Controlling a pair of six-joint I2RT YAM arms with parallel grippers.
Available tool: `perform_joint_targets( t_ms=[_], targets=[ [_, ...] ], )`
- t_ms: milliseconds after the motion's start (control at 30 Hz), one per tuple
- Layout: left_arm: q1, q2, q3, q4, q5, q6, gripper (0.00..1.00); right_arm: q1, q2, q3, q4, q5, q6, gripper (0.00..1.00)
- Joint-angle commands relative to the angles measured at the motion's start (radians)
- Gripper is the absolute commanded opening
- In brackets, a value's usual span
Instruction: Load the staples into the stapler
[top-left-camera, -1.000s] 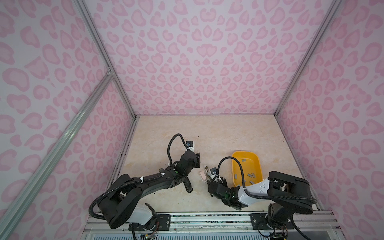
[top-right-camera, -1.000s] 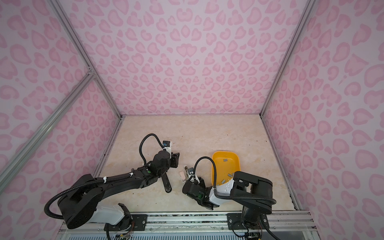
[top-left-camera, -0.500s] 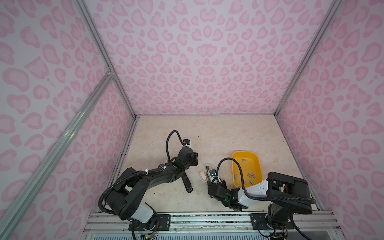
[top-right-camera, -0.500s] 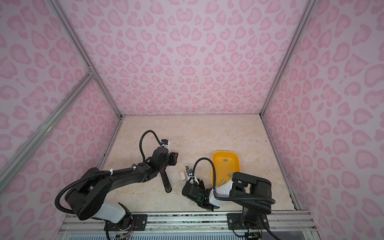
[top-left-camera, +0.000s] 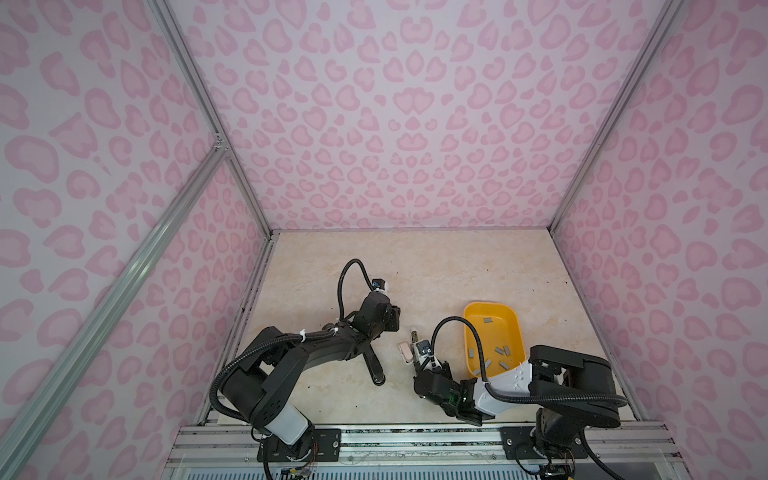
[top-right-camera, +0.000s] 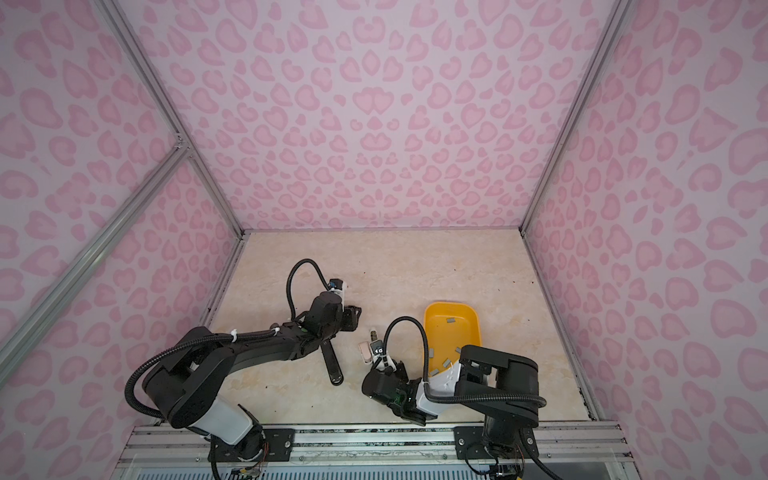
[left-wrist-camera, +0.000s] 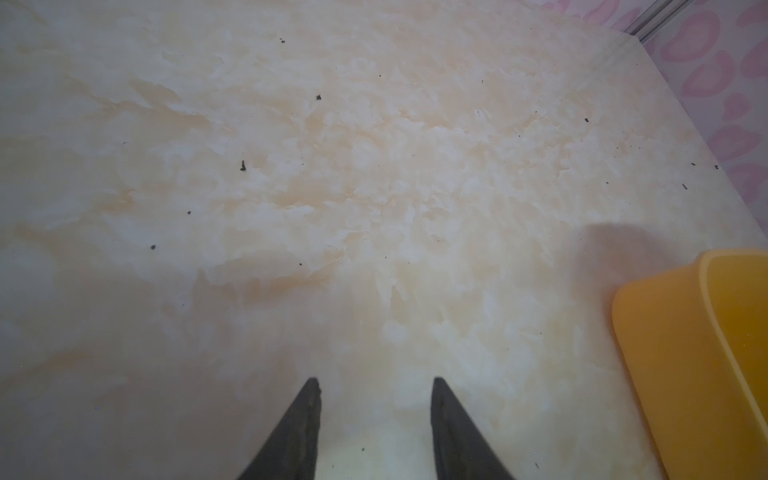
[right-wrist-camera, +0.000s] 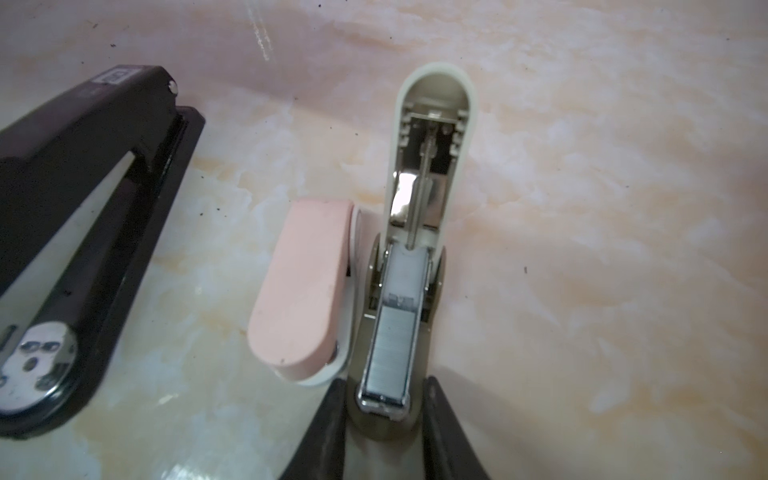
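A small olive stapler (right-wrist-camera: 434, 79) lies open on the table, its lid swung back and a grey strip of staples (right-wrist-camera: 392, 353) in its channel. My right gripper (right-wrist-camera: 385, 379) is closing on its near end, one finger at each side. In both top views this gripper (top-left-camera: 417, 362) (top-right-camera: 376, 365) sits just left of the yellow tray (top-left-camera: 469, 309), which holds several loose staples (top-left-camera: 488, 320). My left gripper (left-wrist-camera: 374, 380) is open over bare table with nothing between its fingers. In a top view it (top-left-camera: 395, 321) hangs left of the tray.
A pink stapler (right-wrist-camera: 303, 286) lies closed, touching the olive one's side. A long black stapler (right-wrist-camera: 83, 232) (top-left-camera: 372, 365) lies further left, under the left arm. The tray's wall (left-wrist-camera: 685, 353) is close to the left gripper. Pink patterned walls enclose the table.
The right gripper's jaws have closed in on the olive stapler's end. The left arm has shifted slightly, its gripper still open.
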Motion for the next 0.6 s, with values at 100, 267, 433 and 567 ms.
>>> perform_joint_targets(
  t_ms=[100, 267, 433, 567],
  targets=[
    [0.002, 0.054, 0.031, 0.016, 0.025, 0.03, 0.45, -0.001, 0.002, -0.017, -0.11, 0.0, -0.015, 0.25],
    [0.003, 0.102, 0.049, 0.025, 0.031, 0.036, 0.45, -0.001, -0.004, -0.023, -0.101, -0.001, -0.018, 0.24],
    [0.001, 0.128, 0.051, 0.07, 0.114, 0.069, 0.45, -0.001, -0.007, -0.026, -0.088, -0.006, -0.021, 0.22],
    [-0.022, 0.117, 0.006, 0.176, 0.193, 0.134, 0.44, -0.008, -0.008, -0.028, -0.083, -0.01, -0.019, 0.22]
  ],
)
